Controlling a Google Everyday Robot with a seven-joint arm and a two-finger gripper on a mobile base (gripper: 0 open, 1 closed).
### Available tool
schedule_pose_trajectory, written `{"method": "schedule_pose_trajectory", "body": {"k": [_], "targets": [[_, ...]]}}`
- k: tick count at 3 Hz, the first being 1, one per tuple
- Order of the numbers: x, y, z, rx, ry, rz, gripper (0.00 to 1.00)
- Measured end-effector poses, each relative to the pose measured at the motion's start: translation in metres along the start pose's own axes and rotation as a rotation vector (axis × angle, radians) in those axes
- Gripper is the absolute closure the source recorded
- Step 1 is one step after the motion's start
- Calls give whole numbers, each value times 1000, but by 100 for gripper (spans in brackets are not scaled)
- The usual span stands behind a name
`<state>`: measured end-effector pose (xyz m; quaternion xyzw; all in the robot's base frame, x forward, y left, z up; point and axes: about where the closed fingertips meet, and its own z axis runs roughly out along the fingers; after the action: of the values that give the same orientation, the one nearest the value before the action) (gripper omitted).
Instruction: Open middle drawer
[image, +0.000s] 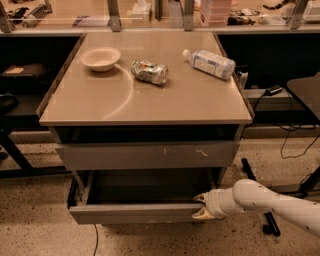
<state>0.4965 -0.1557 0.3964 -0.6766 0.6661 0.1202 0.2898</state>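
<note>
**Middle drawer slid out, gripper sitting at its right end**

Starting closest: speckled floor along the bottom, plus a thin dark cable trailing out from under the cabinet. Then a chunky white arm stretched in from the lower right, ending in the gripper right at the right-hand end of the middle drawer. Pale fingertips clearly spread, one just above the front's top edge and one lower against its face, straddling that corner. Not squeezed tight, going by the gap.

Middle drawer itself: lowest front in view, pulled well out of the cabinet, dark inside, faint pale scuff along the lower edge.

Directly above, flush with the frame: a taller grey front with white scratch marks toward its right side. Over that, a dark slot just under the top.

Up on the tan tabletop: a crushed can on its side near the middle, a white bowl back left, and a clear plastic bottle lying down back right, cap pointing left. Greenish print on the can, pale label on the bottle, no readable words or brand on either.

Furthest back: a cluttered counter behind some upright posts.
</note>
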Motion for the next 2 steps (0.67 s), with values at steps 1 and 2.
{"method": "schedule_pose_trajectory", "body": {"k": [1, 2], "targets": [[-3, -1, -1, 0, -1, 1, 81], [-3, -1, -1, 0, -1, 1, 59]]}}
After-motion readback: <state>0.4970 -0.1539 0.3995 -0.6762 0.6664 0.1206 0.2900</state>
